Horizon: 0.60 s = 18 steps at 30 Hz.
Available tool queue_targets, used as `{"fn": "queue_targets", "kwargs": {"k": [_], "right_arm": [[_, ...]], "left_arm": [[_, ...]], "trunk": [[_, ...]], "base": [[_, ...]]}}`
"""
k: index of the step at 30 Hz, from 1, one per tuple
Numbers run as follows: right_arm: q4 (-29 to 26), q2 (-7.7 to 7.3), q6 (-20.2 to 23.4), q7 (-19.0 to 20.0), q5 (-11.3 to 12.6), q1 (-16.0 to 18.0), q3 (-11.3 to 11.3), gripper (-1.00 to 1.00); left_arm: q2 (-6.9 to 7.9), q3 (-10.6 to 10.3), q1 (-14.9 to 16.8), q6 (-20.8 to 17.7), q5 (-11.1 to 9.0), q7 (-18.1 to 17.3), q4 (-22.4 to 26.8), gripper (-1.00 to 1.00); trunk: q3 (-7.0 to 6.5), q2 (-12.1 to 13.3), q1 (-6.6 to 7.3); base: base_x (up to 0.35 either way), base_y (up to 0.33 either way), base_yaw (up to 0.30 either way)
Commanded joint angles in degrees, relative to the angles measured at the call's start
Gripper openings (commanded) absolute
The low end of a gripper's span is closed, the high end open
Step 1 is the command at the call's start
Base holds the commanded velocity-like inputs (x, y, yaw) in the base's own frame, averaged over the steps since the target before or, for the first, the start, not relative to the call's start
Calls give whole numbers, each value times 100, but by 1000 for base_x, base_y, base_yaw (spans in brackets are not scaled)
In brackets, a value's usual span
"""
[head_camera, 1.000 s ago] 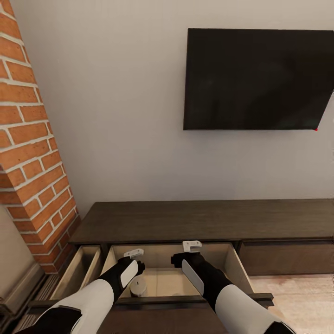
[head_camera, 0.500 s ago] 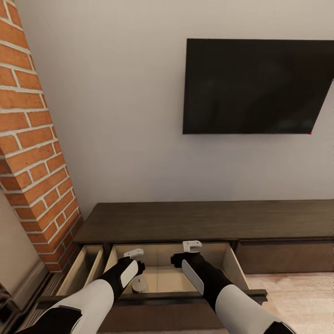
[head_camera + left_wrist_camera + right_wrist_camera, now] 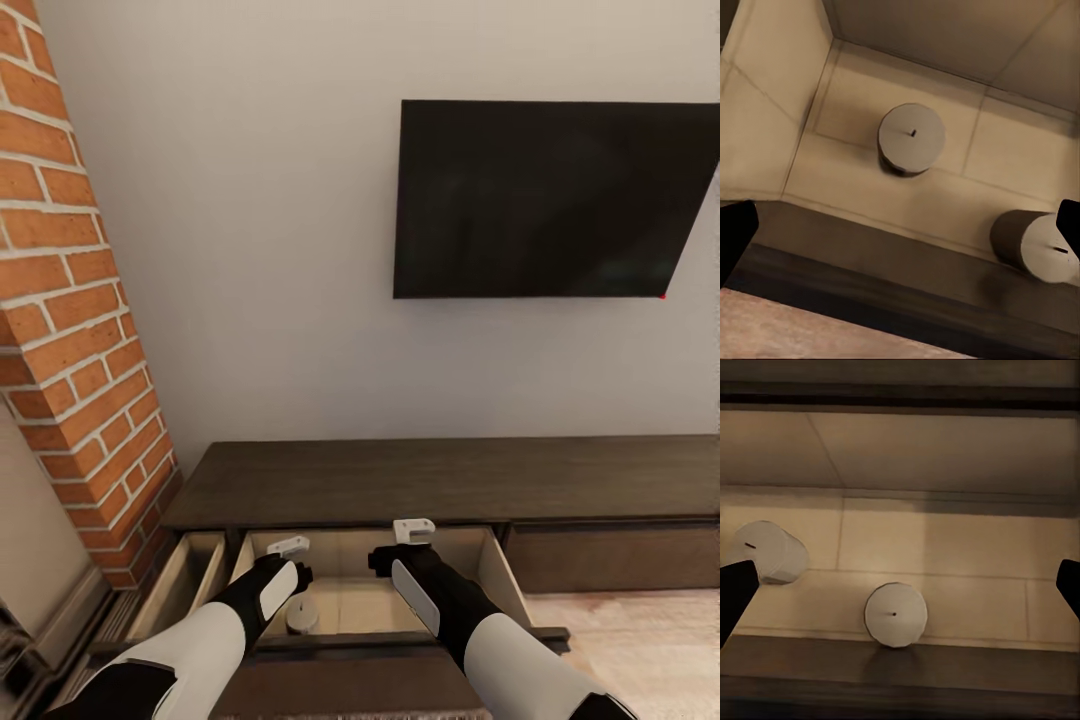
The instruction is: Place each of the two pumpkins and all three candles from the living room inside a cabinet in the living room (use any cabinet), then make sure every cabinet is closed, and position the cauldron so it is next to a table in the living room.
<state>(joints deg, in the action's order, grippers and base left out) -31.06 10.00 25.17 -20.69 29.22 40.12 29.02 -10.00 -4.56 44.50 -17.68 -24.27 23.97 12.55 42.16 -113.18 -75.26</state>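
Standing open beneath the long dark cabinet (image 3: 440,480), a pale-walled drawer (image 3: 495,565) is holding two candles. One candle (image 3: 302,616) is sitting upright on the drawer floor near the front panel, just behind the left arm; in the left wrist view it (image 3: 911,139) is showing its round top and wick, with a second candle (image 3: 1039,244) standing upright just beside the front wall. In the right wrist view one candle (image 3: 895,614) is sitting close to the front wall and the other candle (image 3: 766,552) is standing well to its side.

Left gripper (image 3: 288,547) is hanging over the drawer, fingers (image 3: 735,236) spread wide and pinching nothing. Right gripper (image 3: 413,531) is hanging beside it over the same drawer, fingers (image 3: 735,592) likewise spread wide and empty.

A second drawer (image 3: 185,580) is standing open next to the brick column (image 3: 70,330). A black screen (image 3: 545,200) is hanging on the wall above the cabinet.
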Motion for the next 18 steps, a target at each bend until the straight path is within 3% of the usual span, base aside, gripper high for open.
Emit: {"fn": "queue_targets", "kwargs": {"k": [1, 18], "right_arm": [[-5, 0, 16, -48, 39, 5, 19, 100], [-13, 0, 18, -49, 32, 5, 24, 100]], "left_arm": [[0, -45, 1, -26, -42, 46, 11, 100], [0, -45, 4, -29, -51, 46, 11, 100]], "trunk": [[-12, 38, 26], [-318, 720, 399]], "base": [[-239, 0, 0], [-101, 0, 0]]}}
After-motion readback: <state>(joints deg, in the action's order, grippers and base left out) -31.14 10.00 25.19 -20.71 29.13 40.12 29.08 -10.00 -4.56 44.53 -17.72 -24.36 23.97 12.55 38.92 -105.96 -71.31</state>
